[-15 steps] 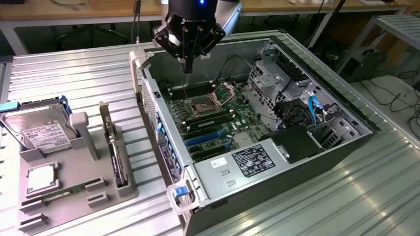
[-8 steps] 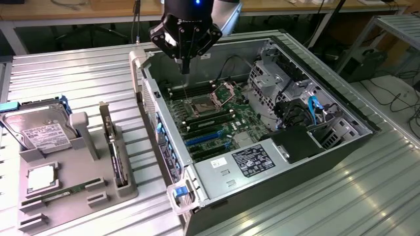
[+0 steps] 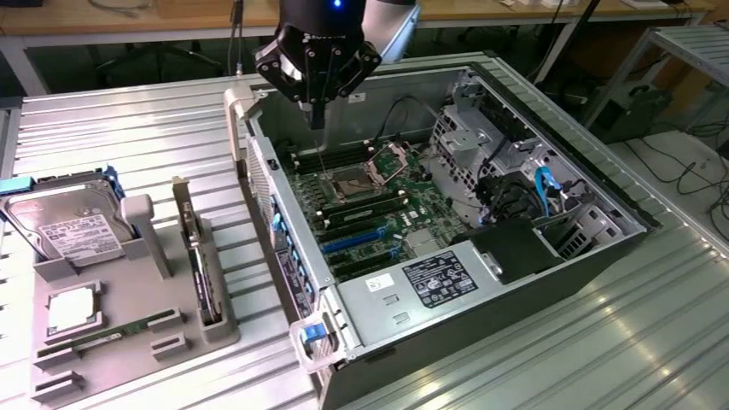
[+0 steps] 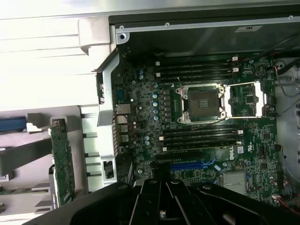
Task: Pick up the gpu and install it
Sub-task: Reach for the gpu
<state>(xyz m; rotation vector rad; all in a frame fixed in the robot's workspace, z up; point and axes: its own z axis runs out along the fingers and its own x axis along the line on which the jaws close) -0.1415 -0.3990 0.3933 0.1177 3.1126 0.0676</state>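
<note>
The gpu [image 3: 201, 272] stands on its edge in a slot of the grey holder [image 3: 125, 363] at the exterior view's left, its pale bracket strip at the far end. The wrist view catches it as a green card [image 4: 61, 159] beside the case wall. My gripper [image 3: 317, 118] hangs over the far corner of the open computer case [image 3: 501, 295], above the motherboard [image 3: 376, 201], well apart from the gpu. Its fingers are shut together with nothing between them. In the wrist view the gripper [image 4: 161, 197] points at the motherboard [image 4: 206, 140] near the blue slot [image 4: 190, 165].
A silver hard drive [image 3: 67, 226] with a white label stands in the holder's far end. A narrow green memory stick [image 3: 108, 335] and a small square chip [image 3: 71, 307] lie in it too. Cables, a drive cage [image 3: 479, 137] and the power supply [image 3: 439, 278] crowd the case.
</note>
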